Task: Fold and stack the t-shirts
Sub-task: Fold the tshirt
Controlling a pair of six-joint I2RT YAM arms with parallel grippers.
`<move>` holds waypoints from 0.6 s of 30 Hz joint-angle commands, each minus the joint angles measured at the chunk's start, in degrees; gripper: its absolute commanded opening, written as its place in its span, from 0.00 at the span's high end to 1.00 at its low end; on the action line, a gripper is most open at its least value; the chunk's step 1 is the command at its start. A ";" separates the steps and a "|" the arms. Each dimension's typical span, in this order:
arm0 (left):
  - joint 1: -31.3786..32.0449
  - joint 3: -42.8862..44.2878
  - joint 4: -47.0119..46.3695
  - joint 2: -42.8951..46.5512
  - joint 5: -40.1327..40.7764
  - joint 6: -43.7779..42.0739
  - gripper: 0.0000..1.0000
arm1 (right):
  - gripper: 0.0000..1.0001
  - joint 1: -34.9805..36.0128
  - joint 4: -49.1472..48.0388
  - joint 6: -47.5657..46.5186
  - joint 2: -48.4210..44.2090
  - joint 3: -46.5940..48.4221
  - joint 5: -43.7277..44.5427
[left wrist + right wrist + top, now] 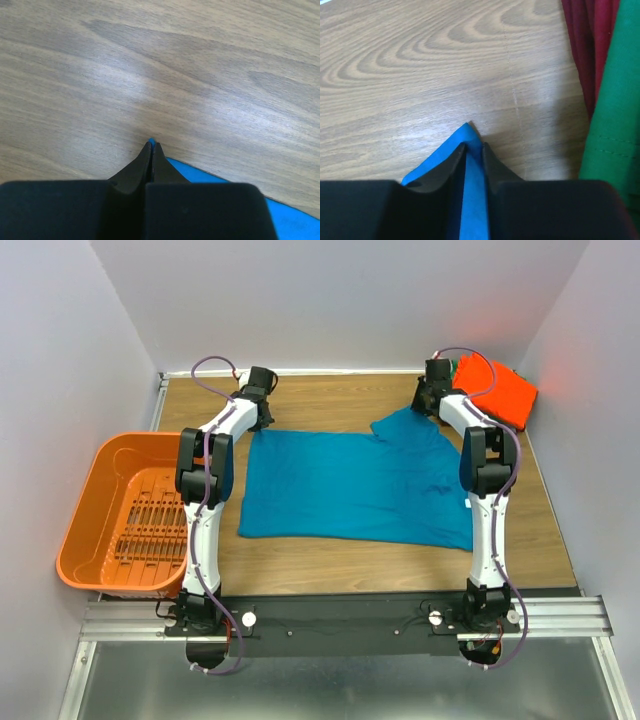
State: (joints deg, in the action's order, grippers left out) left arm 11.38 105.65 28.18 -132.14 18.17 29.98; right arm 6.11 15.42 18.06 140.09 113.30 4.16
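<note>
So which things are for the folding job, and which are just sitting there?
For the job:
teal-blue t-shirt, pinched at its far corners by the left gripper and right gripper
orange t-shirt, green t-shirt and dark red t-shirt, piled in the far right corner

Just sitting there:
orange basket, left of the table

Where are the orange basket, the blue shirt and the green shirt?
orange basket (92, 498), top view, left wall.
teal-blue t-shirt (340, 490), top view, middle of its body.
green t-shirt (620, 90), right wrist view, flat face.
</note>
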 commanded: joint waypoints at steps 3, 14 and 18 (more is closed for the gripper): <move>0.05 -0.53 -2.08 1.62 -3.06 -0.27 1.00 | 0.86 -0.05 2.42 1.01 -1.57 -3.52 0.75; 0.14 0.79 -5.07 3.20 -0.69 0.78 1.00 | 0.99 -0.04 2.25 1.18 -4.47 2.63 7.52; 0.14 1.93 -5.33 3.03 0.72 0.61 1.00 | 0.99 -0.40 2.25 0.83 -5.79 5.70 9.81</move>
State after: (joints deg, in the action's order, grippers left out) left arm 11.38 105.65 24.73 -131.76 16.29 30.11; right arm 5.98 17.06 19.00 138.82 115.02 9.61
